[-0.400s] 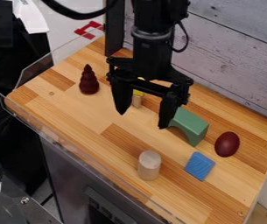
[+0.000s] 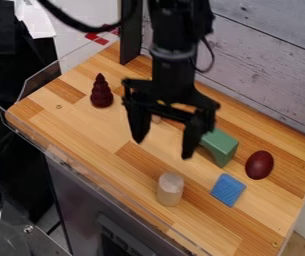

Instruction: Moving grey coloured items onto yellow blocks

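The black gripper (image 2: 163,149) hangs over the middle of the wooden tabletop (image 2: 81,117), pointing down, its two fingers spread wide with bare wood seen between their tips. Bits of a yellow block (image 2: 160,102) show through the gripper's frame; most of it is hidden, so its shape cannot be told. Just below the yellow, in the gap between the fingers, part of a small pale wooden piece (image 2: 156,119) can be seen. The finger nearer the wall overlaps the end of a green arch block (image 2: 220,144) in the view; whether they touch cannot be told.

Toward the front edge of the tabletop, a pale greyish cylinder (image 2: 170,189) stands upright, well apart from the yellow block. A blue block (image 2: 228,190) lies flat near it, on the right in the view. Further right, a dark red egg (image 2: 259,165) lies between the blue block and the wall side, near the green arch block. On the other side of the gripper, a dark red stacked cone (image 2: 101,92) stands upright, near the far left part of the tabletop. Behind the tabletop rises a grey plank wall (image 2: 268,65), with a dark post (image 2: 130,37) at its left end
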`<act>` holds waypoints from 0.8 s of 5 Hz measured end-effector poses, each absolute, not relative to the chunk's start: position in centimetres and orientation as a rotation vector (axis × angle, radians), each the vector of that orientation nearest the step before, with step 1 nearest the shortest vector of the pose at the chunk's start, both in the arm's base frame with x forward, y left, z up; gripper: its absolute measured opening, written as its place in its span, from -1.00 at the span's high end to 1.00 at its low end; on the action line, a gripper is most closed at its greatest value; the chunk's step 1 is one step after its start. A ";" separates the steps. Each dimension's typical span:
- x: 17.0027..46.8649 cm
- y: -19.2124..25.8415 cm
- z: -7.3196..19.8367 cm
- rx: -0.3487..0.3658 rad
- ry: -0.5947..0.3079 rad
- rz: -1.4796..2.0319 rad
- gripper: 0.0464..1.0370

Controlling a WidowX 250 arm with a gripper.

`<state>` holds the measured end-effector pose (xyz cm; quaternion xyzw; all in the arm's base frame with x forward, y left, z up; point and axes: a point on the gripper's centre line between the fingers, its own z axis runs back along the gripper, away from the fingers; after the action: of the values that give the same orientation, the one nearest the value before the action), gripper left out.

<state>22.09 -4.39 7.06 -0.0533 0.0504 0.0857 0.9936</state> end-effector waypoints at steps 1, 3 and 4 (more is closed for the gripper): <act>21.9 -5.8 6.9 -0.107 0.096 0.154 -0.92; 21.5 -6.1 4.8 -0.077 0.148 0.153 -0.92; 21.5 -5.0 4.6 -0.037 0.160 0.172 -0.92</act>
<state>21.46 -4.98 4.60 -0.0184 0.0799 0.0858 0.9929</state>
